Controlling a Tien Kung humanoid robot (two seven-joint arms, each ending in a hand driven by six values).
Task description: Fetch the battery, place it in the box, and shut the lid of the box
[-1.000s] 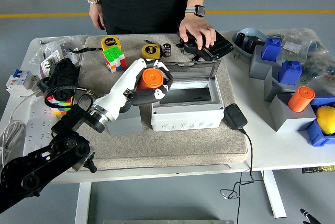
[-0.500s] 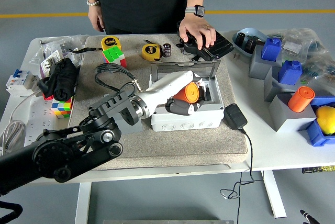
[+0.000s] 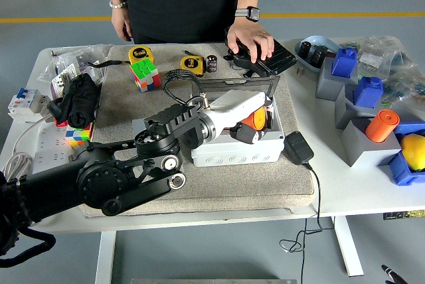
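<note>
1. Left hand (image 3: 255,125) reaches in from the lower left, its dark fingers curled round the orange battery (image 3: 254,120); both sit down inside the grey box (image 3: 237,149), toward its right end.
2. Box rests on the tan mat (image 3: 219,188) mid-table. Lid (image 3: 240,87) stands raised at the far side, hinged open.
3. Black arm links and a looped cable (image 3: 174,83) cover the box's left part.
4. Right arm out of view.
5. Person stands at the far edge. One hand (image 3: 250,41), with a wristwatch, rests on a black device (image 3: 273,59) just beyond the lid; the other hand (image 3: 123,24) hangs clear of the table.
6. Far part of the mat: two yellow tape measures (image 3: 140,53) (image 3: 192,65), a colour cube (image 3: 145,73), and a small dark cylinder (image 3: 212,63).
7. Black adapter (image 3: 299,146) lies just beside the box's right end, cord trailing off the table's near edge.
8. Right side of the table: grey and blue blocks, with an orange cylinder (image 3: 381,125) on a grey one.
</note>
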